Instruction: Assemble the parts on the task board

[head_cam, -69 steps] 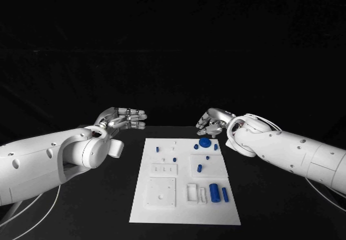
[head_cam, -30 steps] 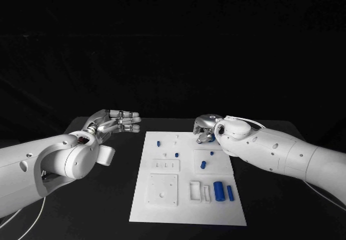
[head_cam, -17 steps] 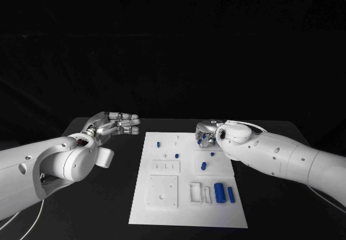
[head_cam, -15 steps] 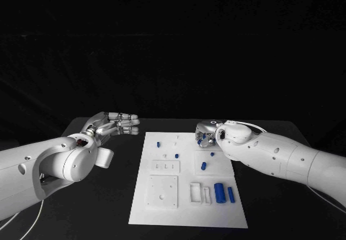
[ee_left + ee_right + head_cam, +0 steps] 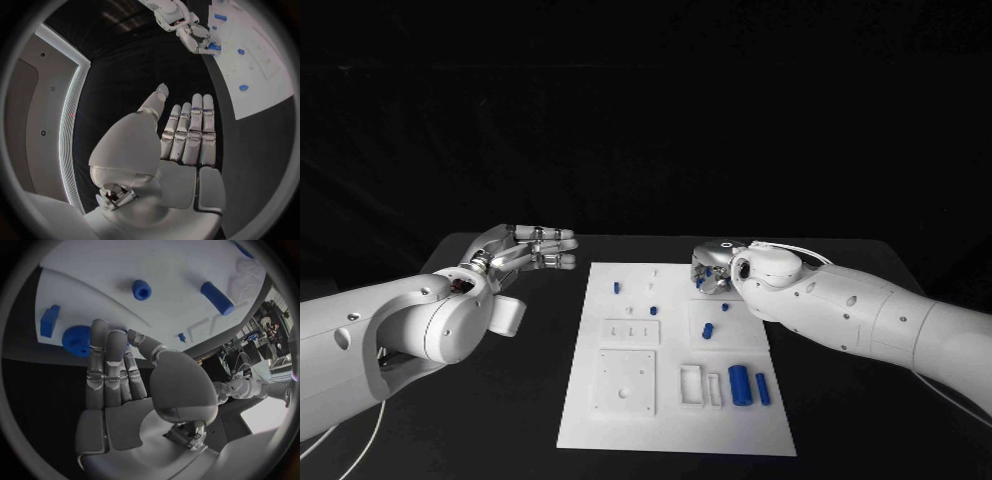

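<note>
Several blue parts (image 5: 738,383) lie scattered on the white task board (image 5: 675,430) mid-counter (image 5: 877,420). Right hand (image 5: 714,270), fingers spread and empty, touches a blue gear (image 5: 77,340) at the board's far right corner; left hand (image 5: 531,246) hovers open off the board's left side. Nothing has shifted in the last half second.

The robot's left hand (image 5: 181,145) rises over the black table (image 5: 150,75), its fingers (image 5: 197,125) straight and close together, the thumb apart, holding nothing. Toward one o'clock lies the white task board (image 5: 262,75), dotted with small blue parts (image 5: 244,88). At the board's far edge, around twelve o'clock, the right hand (image 5: 197,40) reaches down beside a blue part (image 5: 214,47).
</note>
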Robot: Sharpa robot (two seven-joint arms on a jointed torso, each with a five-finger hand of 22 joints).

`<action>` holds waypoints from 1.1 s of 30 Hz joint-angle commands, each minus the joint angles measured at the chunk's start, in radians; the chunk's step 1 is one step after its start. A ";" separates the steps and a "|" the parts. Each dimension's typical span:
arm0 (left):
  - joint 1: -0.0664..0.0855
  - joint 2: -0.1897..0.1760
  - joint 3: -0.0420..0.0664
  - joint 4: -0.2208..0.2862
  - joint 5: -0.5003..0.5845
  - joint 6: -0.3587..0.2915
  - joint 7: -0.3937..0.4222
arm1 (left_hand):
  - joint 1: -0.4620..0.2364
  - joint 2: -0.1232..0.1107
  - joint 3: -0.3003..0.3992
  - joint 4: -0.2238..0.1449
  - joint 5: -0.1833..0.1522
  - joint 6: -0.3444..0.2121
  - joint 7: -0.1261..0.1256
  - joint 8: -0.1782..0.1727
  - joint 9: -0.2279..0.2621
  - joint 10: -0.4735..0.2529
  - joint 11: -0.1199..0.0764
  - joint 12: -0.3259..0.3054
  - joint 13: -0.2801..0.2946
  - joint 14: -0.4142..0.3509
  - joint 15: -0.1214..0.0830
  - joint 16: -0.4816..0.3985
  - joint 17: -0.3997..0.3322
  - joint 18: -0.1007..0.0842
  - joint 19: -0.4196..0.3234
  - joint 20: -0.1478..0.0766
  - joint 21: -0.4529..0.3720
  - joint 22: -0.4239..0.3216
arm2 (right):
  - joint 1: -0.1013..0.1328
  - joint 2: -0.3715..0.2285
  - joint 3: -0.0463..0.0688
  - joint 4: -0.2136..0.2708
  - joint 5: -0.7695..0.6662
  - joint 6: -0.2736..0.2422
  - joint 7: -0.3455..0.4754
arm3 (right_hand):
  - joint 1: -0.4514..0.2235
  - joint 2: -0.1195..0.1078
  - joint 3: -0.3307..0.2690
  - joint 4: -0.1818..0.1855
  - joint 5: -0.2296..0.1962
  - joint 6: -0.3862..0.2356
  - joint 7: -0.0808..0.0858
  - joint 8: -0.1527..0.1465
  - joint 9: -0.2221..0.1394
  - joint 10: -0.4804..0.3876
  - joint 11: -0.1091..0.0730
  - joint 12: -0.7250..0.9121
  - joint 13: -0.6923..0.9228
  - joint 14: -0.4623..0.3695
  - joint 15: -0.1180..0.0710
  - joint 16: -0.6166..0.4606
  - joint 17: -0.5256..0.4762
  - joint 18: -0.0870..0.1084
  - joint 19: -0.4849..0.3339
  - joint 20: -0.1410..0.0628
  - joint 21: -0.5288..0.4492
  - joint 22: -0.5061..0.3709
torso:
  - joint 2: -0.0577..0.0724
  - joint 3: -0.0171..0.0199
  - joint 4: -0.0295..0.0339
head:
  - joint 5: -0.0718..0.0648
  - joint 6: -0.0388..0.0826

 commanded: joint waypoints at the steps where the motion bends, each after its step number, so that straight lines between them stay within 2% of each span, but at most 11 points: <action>1: 0.001 0.002 0.001 0.000 0.001 0.016 0.012 | -0.002 0.002 -0.004 0.002 -0.003 -0.006 -0.001 -0.001 0.001 -0.007 0.001 -0.002 0.001 -0.007 -0.003 -0.004 0.000 0.001 -0.001 0.002 0.001 -0.003 | -0.001 0.000 0.000 0.000 -0.020 -0.007 -0.009 | 0.001 0.010 0.025 0.003 -0.022 0.018 -0.001 0.001 0.001 0.022 -0.003 0.003 0.001 -0.004 -0.004 0.005 0.001 0.011 0.002 -0.008 0.005 0.012 | 0.002 0.0002 0.0005 | 0.000 -0.001; 2: 0.001 0.002 0.001 0.000 0.001 0.016 0.012 | -0.002 0.002 -0.004 0.002 -0.003 -0.006 -0.001 -0.001 0.001 -0.007 0.001 -0.002 0.001 -0.007 -0.003 -0.004 0.000 0.001 -0.001 0.002 0.001 -0.003 | -0.001 0.000 0.000 0.000 -0.022 -0.010 -0.010 | 0.002 0.014 0.038 0.004 -0.037 0.026 -0.001 0.000 0.002 0.032 -0.005 0.003 0.001 -0.005 -0.005 0.005 0.002 0.008 0.005 -0.008 0.010 0.019 | 0.003 0.0003 0.0004 | 0.000 -0.001; 4: 0.001 0.002 0.001 -0.001 0.001 0.016 0.012 | -0.002 0.002 -0.004 0.002 -0.003 -0.006 -0.001 -0.001 0.001 -0.007 0.001 -0.002 0.001 -0.007 -0.003 -0.004 0.000 0.001 -0.001 0.002 0.001 -0.003 | -0.001 -0.001 0.000 0.000 -0.025 -0.016 -0.013 | 0.004 0.014 0.059 0.007 -0.052 0.035 -0.002 -0.001 0.002 0.046 -0.008 0.003 0.001 -0.005 -0.007 0.005 0.001 -0.010 0.011 -0.013 0.024 0.038 | 0.004 0.0005 0.0001 | 0.000 -0.001; 6: 0.001 0.001 0.001 -0.002 0.001 0.017 0.011 | -0.002 0.002 -0.004 0.002 -0.003 -0.006 -0.001 -0.001 0.001 -0.007 0.001 -0.002 0.001 -0.007 -0.003 -0.004 0.000 0.001 -0.001 0.002 0.001 -0.003 | -0.001 -0.002 0.000 0.001 -0.031 -0.029 -0.016 | 0.010 0.016 0.072 0.008 -0.065 0.052 -0.006 0.000 0.003 0.071 -0.015 0.003 0.002 -0.005 -0.012 0.005 0.001 -0.014 0.008 -0.019 0.036 0.057 | 0.005 0.0005 0.0001 | -0.001 0.000; 14: 0.001 0.001 0.001 -0.005 0.001 0.018 0.009 | -0.002 0.002 -0.004 0.002 -0.003 -0.006 -0.001 -0.001 0.001 -0.007 0.001 -0.002 0.001 -0.007 -0.003 -0.004 0.000 0.001 -0.001 0.002 0.001 -0.003 | -0.001 -0.002 0.000 0.005 -0.051 -0.082 -0.032 | 0.025 0.026 0.077 0.008 -0.076 0.107 -0.022 0.000 0.013 0.141 -0.036 0.004 0.004 -0.002 -0.026 0.004 0.002 -0.023 -0.007 -0.034 0.067 0.120 | 0.008 -0.0002 0.0020 | -0.001 0.002; 19: 0.001 0.001 0.001 -0.007 0.001 0.019 0.009 | -0.002 0.002 -0.004 0.002 -0.003 -0.006 -0.001 -0.001 0.001 -0.007 0.001 -0.002 0.001 -0.007 -0.003 -0.004 0.000 0.001 -0.001 0.002 0.001 -0.003 | -0.001 -0.004 0.000 0.017 -0.059 -0.119 -0.043 | 0.027 0.025 0.080 0.008 -0.085 0.118 -0.026 0.000 0.015 0.157 -0.041 0.004 0.004 -0.003 -0.032 0.003 0.003 -0.030 -0.008 -0.039 0.093 0.163 | 0.009 -0.0003 0.0009 | 0.001 0.004; 21: 0.001 0.001 0.001 -0.008 0.001 0.020 0.009 | -0.002 0.002 -0.004 0.002 -0.003 -0.006 -0.001 -0.001 0.001 -0.007 0.001 -0.002 0.001 -0.007 -0.003 -0.004 0.000 0.001 -0.001 0.002 0.001 -0.003 | -0.001 -0.007 0.000 0.029 -0.061 -0.124 -0.047 | 0.028 0.024 0.081 0.009 -0.091 0.124 -0.028 0.001 0.016 0.164 -0.043 0.004 0.004 -0.003 -0.034 0.002 0.004 -0.033 -0.009 -0.042 0.097 0.181 | 0.010 -0.0004 0.0012 | -0.002 0.004; 25: 0.001 0.001 0.001 -0.009 0.001 0.020 0.009 | 0.000 0.004 -0.004 0.004 -0.003 -0.006 -0.001 -0.001 0.001 -0.008 0.001 -0.002 0.001 -0.006 -0.003 -0.004 0.000 0.001 -0.001 0.002 0.003 -0.007 | -0.001 -0.021 0.001 0.074 -0.059 -0.129 -0.056 | 0.029 0.023 0.078 0.008 -0.094 0.129 -0.029 0.000 0.014 0.166 -0.044 0.004 0.004 -0.003 -0.035 0.001 0.004 -0.035 -0.008 -0.044 0.093 0.194 | 0.010 -0.0006 0.0002 | 0.002 0.007; 32: 0.001 0.002 0.001 -0.008 0.002 0.020 0.009 | 0.000 0.004 -0.004 0.004 -0.003 -0.006 -0.001 -0.001 0.001 -0.008 0.001 -0.002 0.001 -0.006 -0.003 -0.004 0.000 0.001 -0.001 0.002 0.003 -0.007 | -0.001 -0.047 0.007 0.197 -0.059 -0.131 -0.087 | 0.028 0.024 0.075 0.007 -0.094 0.132 -0.030 0.000 0.012 0.167 -0.045 0.004 0.003 -0.002 -0.036 0.001 0.005 -0.037 -0.004 -0.044 0.085 0.212 | 0.011 -0.0007 -0.0057 | 0.003 0.010; 33: 0.001 0.002 0.001 -0.008 0.002 0.020 0.009 | 0.000 0.004 -0.004 0.004 -0.003 -0.006 -0.001 -0.001 0.001 -0.008 0.001 -0.002 0.001 -0.006 -0.003 -0.004 0.000 0.001 -0.001 0.002 0.003 -0.007 | -0.001 -0.048 0.007 0.212 -0.060 -0.131 -0.092 | 0.026 0.023 0.075 0.006 -0.094 0.133 -0.030 0.000 0.011 0.169 -0.045 0.004 0.003 -0.003 -0.036 -0.001 0.004 -0.038 0.003 -0.045 0.062 0.236 | 0.011 -0.0010 -0.0057 | 0.004 0.010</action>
